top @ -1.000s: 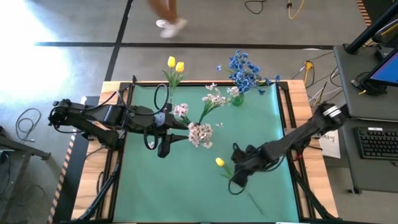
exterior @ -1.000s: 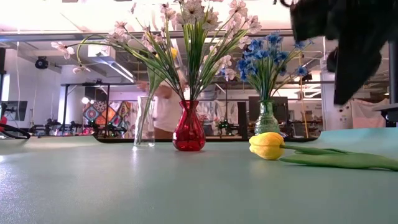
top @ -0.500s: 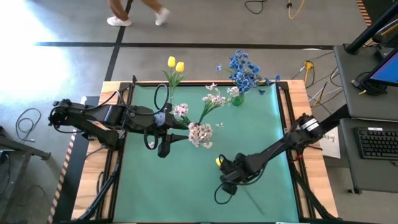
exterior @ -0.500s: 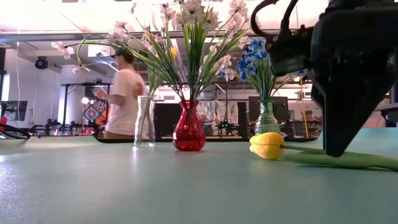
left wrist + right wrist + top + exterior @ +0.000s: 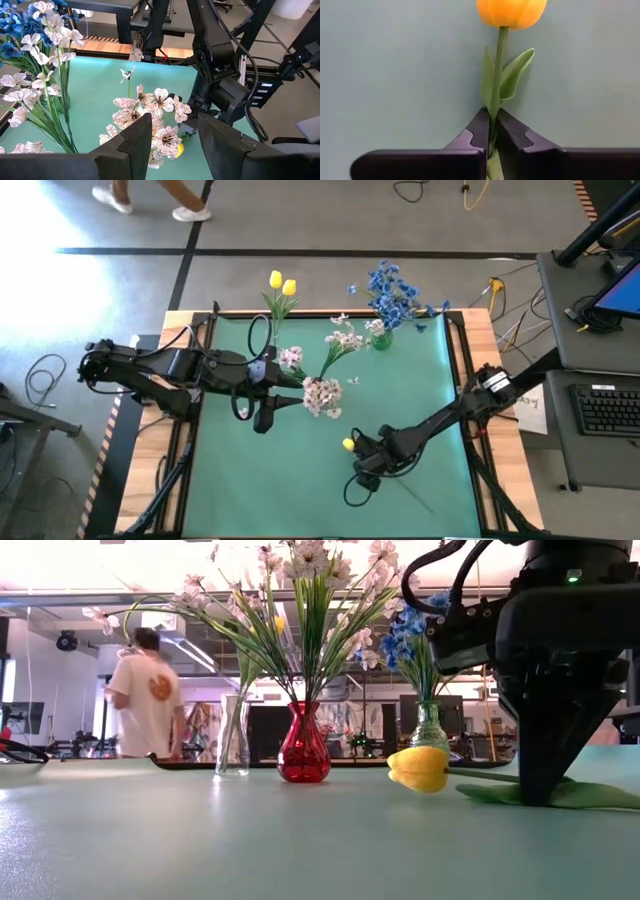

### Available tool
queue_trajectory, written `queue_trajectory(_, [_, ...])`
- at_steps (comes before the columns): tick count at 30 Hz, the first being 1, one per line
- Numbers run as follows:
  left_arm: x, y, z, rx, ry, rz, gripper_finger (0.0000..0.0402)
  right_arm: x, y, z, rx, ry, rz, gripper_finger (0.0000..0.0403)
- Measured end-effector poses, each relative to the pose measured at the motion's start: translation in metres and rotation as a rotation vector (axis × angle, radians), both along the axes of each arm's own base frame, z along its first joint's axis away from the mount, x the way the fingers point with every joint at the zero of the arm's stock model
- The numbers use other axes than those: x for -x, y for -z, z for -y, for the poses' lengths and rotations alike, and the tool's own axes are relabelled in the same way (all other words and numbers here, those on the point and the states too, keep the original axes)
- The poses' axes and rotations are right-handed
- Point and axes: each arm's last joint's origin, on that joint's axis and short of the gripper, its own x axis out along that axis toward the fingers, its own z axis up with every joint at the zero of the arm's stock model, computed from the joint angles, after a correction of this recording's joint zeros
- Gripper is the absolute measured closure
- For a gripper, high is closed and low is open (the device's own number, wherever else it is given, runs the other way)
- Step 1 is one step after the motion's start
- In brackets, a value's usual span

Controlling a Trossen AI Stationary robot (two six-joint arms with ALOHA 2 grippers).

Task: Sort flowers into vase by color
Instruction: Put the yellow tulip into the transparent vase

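Observation:
A yellow tulip [image 5: 348,444] lies on the green mat, its long stem running toward the near right. My right gripper [image 5: 365,463] stands over it, shut on the stem; the right wrist view shows the flower head [image 5: 510,12] ahead of the fingers. My left gripper [image 5: 265,418] hovers open at the mat's left beside the pinkish-white blossoms [image 5: 322,395], nothing between its fingers [image 5: 175,145]. A red vase [image 5: 303,755] holds pinkish-white sprays, a clear vase [image 5: 232,735] holds yellow tulips [image 5: 282,284], and a glass vase [image 5: 428,730] holds blue flowers [image 5: 388,292]. My right gripper pinches the tulip's stem [image 5: 492,117] between its two fingers [image 5: 480,130], just behind the two leaves and a short way back from the flower head. The fingers come from above, pointing down, and lie across the stem. The tulip lies along the mat.
The three vases stand along the mat's far edge [image 5: 330,315]. The near half of the green mat [image 5: 270,490] has free room. A person [image 5: 145,700] walks in the room beyond the table.
My right gripper has gone down and toward the table's left, onto the lying tulip, and has shut on its stem. The flower head has shifted slightly. The person behind the table has walked to the left.

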Motion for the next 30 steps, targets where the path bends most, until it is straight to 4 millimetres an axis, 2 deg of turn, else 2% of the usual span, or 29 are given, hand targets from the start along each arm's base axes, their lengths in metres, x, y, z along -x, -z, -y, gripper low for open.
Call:
queue_trajectory(6, [0.000,0.000,0.000,0.000,0.000,0.000,0.0254,0.006,-0.010,0.003,0.007,-0.014,-0.014,0.0389])
queue_trajectory(11, [0.000,0.000,0.000,0.000,0.000,0.001,0.0254,0.017,-0.054,0.006,-0.020,-0.090,0.106,0.0390])
queue_trajectory(15, [0.000,-0.001,0.000,-0.017,0.009,0.009,0.0254,0.026,-0.103,0.001,-0.064,-0.250,0.359,0.0390])
queue_trajectory(20, [-0.004,-0.005,0.003,-0.035,0.058,0.063,0.0254,0.041,-0.166,-0.005,-0.011,-0.455,0.799,0.0390])
queue_trajectory(25, [-0.013,-0.011,0.010,-0.050,0.201,0.168,0.0253,0.047,-0.221,0.003,0.248,-0.531,1.214,0.0390])
queue_trajectory(30, [-0.036,-0.005,0.021,-0.069,0.269,0.241,0.0239,0.041,-0.248,0.009,0.500,-0.576,1.469,0.0390])
